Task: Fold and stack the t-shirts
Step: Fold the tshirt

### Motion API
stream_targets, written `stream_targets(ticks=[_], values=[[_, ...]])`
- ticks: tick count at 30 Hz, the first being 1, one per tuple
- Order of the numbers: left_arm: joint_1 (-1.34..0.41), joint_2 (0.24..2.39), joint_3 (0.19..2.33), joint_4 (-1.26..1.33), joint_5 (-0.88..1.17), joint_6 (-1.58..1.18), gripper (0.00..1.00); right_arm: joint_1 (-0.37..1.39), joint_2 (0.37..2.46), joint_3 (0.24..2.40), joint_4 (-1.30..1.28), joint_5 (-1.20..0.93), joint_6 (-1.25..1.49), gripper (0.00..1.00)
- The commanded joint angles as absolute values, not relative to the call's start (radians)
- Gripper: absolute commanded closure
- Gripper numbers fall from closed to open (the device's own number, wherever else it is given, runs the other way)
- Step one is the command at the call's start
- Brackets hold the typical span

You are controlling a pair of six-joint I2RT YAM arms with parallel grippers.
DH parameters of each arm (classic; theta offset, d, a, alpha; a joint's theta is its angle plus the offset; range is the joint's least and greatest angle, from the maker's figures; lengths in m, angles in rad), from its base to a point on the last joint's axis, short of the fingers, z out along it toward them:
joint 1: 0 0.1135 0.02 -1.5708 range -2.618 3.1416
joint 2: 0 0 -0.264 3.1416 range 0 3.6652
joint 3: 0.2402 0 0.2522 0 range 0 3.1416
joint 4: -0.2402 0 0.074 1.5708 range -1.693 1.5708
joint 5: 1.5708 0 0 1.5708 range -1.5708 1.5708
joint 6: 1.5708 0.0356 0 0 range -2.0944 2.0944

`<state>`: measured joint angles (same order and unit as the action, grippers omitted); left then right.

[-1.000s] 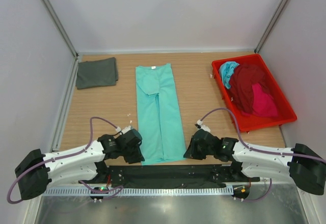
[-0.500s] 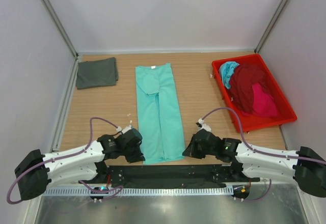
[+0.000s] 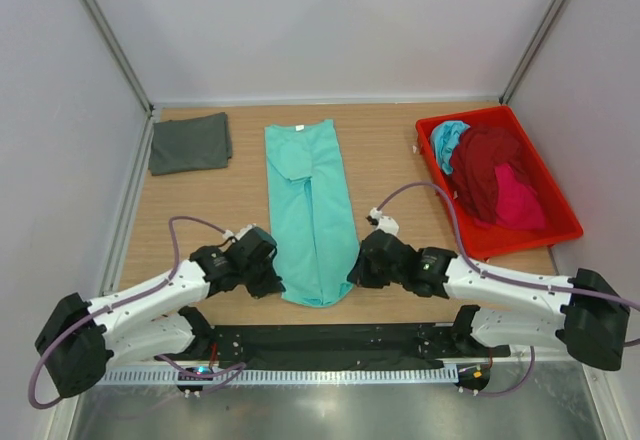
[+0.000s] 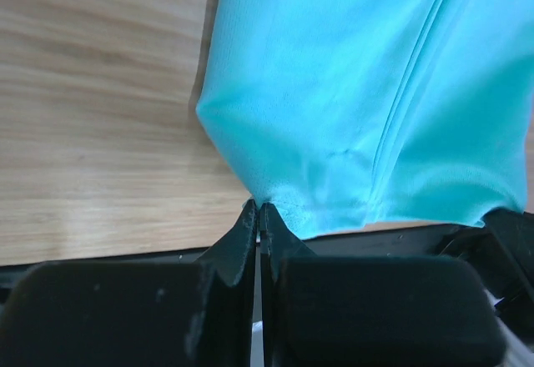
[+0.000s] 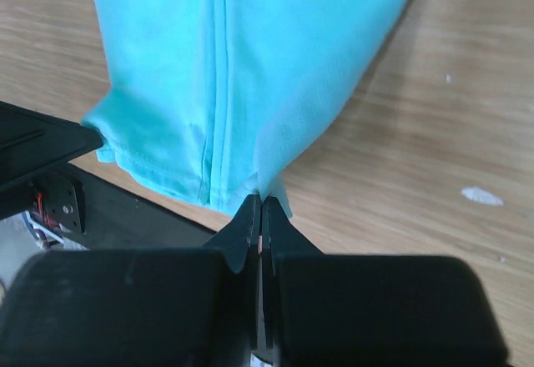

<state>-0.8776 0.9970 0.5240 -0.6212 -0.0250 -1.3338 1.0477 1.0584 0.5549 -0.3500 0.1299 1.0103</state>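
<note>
Pale wooden bench (image 3: 400,160) between grey walls carried a mint green t-shirt (image 3: 310,210), lying as a long narrow strip down the middle, and a folded dark grey t-shirt (image 3: 190,142) in the far left corner. Left end effector (image 4: 258,208) and right end effector (image 5: 259,198) each pinched a near corner of the mint hem with fingers pressed together; a clean fold probably called for lifting both corners evenly and carrying the hem toward the collar with edges aligned. Red tray (image 3: 530,242) at the right held a crumpled heap: turquoise t-shirt (image 3: 447,137), maroon t-shirt (image 3: 490,165) and pink t-shirt (image 3: 518,205).
</note>
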Motion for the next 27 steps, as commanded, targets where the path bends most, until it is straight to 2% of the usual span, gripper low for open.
stream_targets(ticks=[1,6,12,18,22,27], values=[[-0.784,1.029,0.578,-0.627,-0.014,-1.246,1.00,1.003,1.135,0.666,-0.360,0.181,0.893,0.99],[-0.614,1.126,0.664,-0.614,0.038,-1.108,1.00,0.853,1.273,0.775,-0.299,0.086,0.752,0.99],[-0.462,1.304,0.831,-0.591,0.081,-0.985,1.00,0.759,1.411,0.931,-0.259,0.054,0.611,0.99],[-0.364,1.503,1.066,-0.580,0.126,-0.913,1.00,0.674,1.564,1.074,-0.238,0.014,0.532,0.99],[-0.347,1.614,1.204,-0.607,0.057,-0.859,1.00,0.631,1.618,1.164,-0.258,0.014,0.480,0.99],[-0.318,1.718,1.334,-0.592,0.097,-0.847,1.00,0.583,1.706,1.304,-0.293,0.014,0.442,0.99]])
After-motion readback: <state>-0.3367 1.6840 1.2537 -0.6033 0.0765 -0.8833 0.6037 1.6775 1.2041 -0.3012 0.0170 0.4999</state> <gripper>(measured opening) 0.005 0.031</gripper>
